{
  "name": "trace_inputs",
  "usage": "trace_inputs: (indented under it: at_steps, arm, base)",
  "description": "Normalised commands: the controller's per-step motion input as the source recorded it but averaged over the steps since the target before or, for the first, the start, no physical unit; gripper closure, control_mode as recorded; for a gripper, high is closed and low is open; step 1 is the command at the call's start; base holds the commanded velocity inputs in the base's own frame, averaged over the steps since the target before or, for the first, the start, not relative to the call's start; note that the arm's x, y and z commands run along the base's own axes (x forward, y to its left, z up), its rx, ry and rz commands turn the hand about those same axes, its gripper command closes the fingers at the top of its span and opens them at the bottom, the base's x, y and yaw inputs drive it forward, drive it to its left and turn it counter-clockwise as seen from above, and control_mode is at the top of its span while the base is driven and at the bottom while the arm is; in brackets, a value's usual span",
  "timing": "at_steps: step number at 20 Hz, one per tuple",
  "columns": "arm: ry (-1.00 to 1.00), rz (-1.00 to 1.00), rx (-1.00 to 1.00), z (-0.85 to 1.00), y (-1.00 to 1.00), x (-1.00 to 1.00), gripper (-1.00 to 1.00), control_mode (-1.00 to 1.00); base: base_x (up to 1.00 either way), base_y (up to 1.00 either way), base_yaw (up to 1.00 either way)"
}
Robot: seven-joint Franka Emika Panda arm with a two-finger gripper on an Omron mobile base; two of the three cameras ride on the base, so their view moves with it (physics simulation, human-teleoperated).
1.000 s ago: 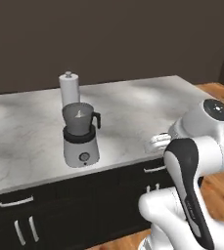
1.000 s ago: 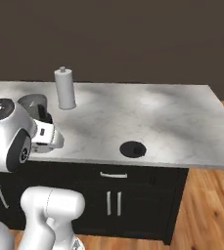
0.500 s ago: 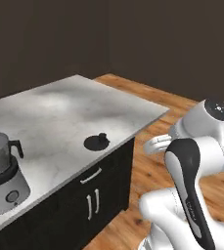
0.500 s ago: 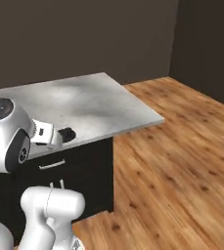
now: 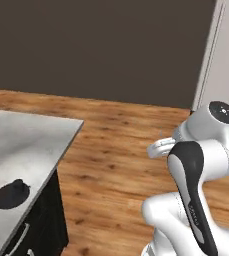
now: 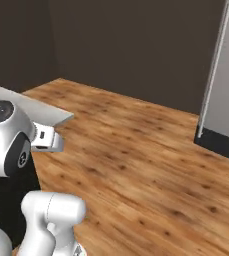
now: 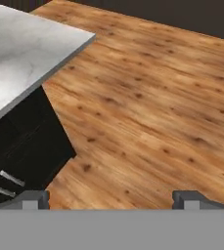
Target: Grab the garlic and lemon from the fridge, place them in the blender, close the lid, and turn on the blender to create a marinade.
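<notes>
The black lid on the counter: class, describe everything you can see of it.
The lid is a flat, round, matt black disc with a short raised plug off-centre. It lies flat on the grey marbled counter, near the front edge, off any jar. Nothing else touches it.

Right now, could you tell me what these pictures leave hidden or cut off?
- The lid: left base view shows a flat black disc on the counter; its underside is hidden, and the counter runs off the left edge.
- The fridge: right base view cuts it at the right edge; the door is shut, so the contents are hidden.
- The tool: hand view shows the fingertips, apart with nothing between; the rest is below the frame.
</notes>
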Motion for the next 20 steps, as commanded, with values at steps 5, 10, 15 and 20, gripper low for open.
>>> trace_inputs:
  at_steps: [5,10,15,20]
  arm:
    - [0.00,0.00,0.00,0.00,0.00,0.00,-1.00,1.00]
    - [0.00,0.00,0.00,0.00,0.00,0.00,-1.00,1.00]
    - [0.00,0.00,0.00,0.00,0.00,0.00,-1.00,1.00]
    - [0.00,0.00,0.00,0.00,0.00,0.00,-1.00,1.00]
  base:
    - [0.67,-0.55,-0.69]
    - [0.91,-0.23,-0.60]
    - [0.75,0.70,-0.35]
    - [0.94,0.74,-0.21]
